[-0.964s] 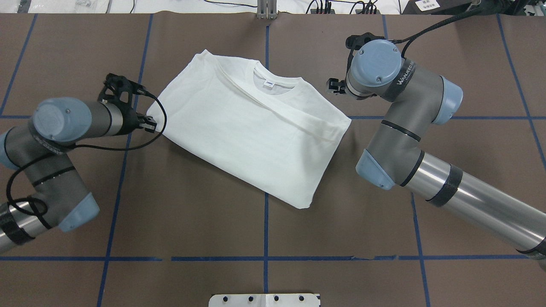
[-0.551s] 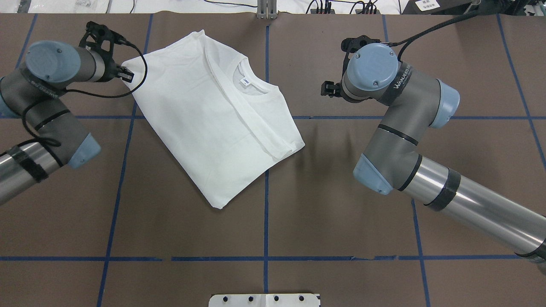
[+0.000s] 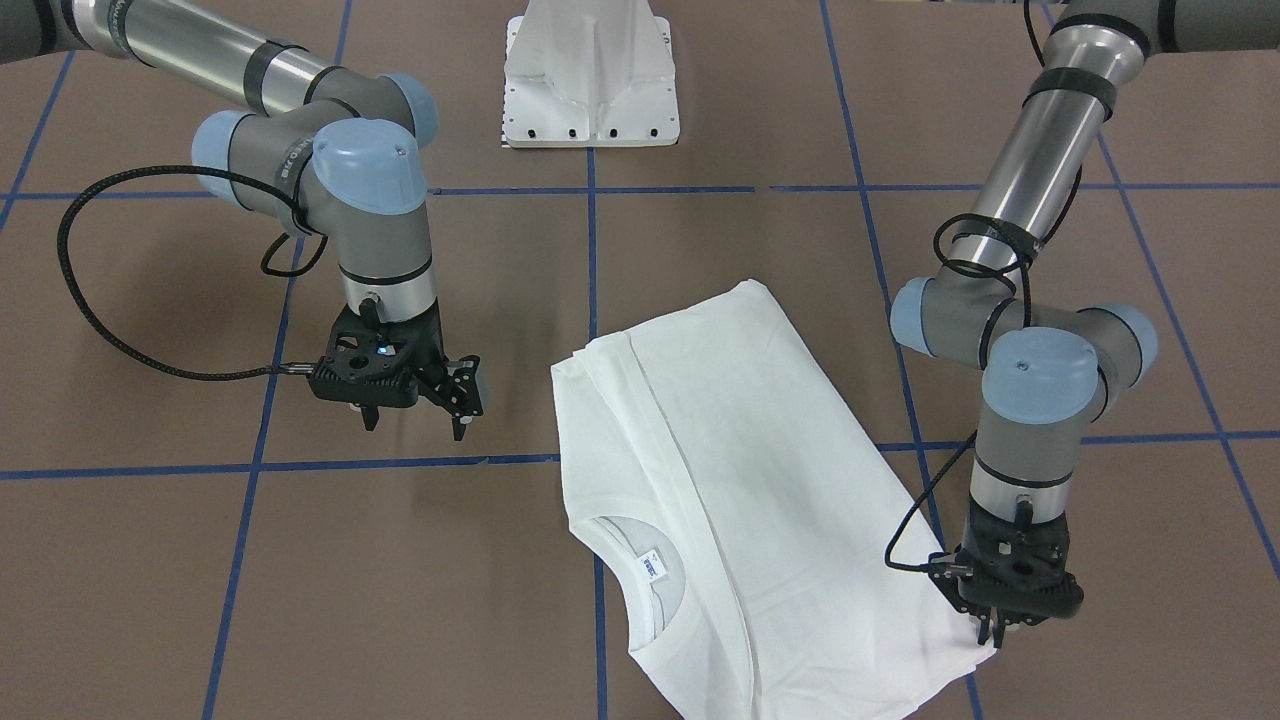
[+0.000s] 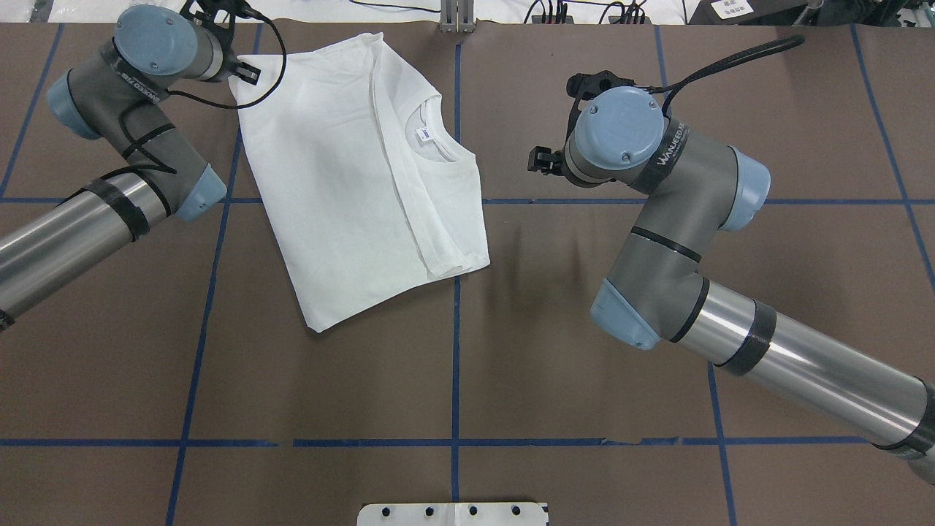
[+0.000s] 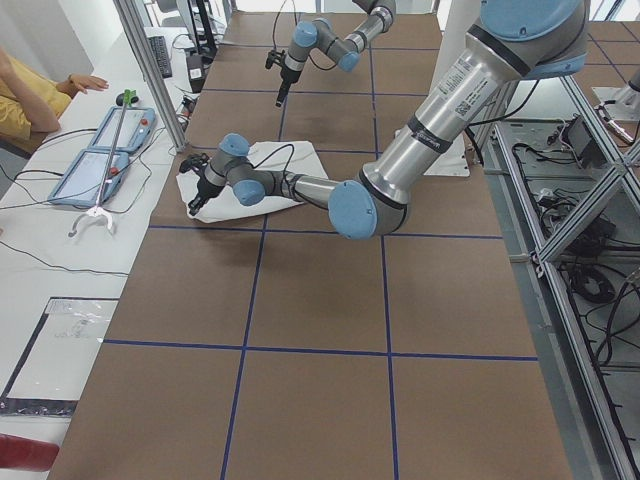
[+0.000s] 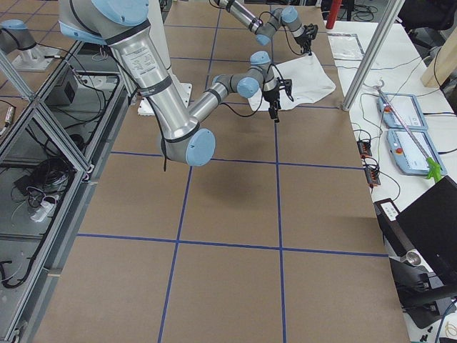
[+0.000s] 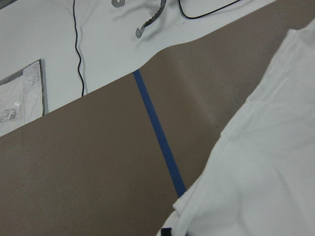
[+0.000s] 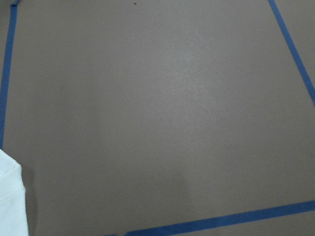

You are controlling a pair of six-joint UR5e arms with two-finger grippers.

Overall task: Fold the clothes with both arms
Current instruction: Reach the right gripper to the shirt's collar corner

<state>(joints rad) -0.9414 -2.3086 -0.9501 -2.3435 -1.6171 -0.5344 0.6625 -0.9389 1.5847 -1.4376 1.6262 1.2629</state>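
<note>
The white shirt [image 4: 350, 183] lies folded and flat on the brown table, collar and neck label up, in the far left half. In the front-facing view the shirt [image 3: 740, 500] fills the lower middle. My left gripper [image 4: 247, 73] is at the shirt's far left corner, shut on the cloth; the front-facing view shows the left gripper [image 3: 990, 632] pinching that corner low over the table. The left wrist view shows the shirt [image 7: 261, 172] beside blue tape. My right gripper [image 3: 462, 395] hovers open and holds nothing, well clear of the shirt's right edge. The right gripper [image 4: 539, 161] points at the collar side.
Blue tape lines [image 4: 455, 365] cross the brown table. The white pedestal base [image 3: 592, 75] stands at the robot's side. Beyond the far edge a white bench holds cables and tablets [image 5: 100, 165], and a person's arm [image 5: 40, 95] rests there.
My left gripper has moved toward the far left corner of the table, dragging the shirt's corner; the shirt has slid left and swung round. My right gripper has drifted slightly left.
</note>
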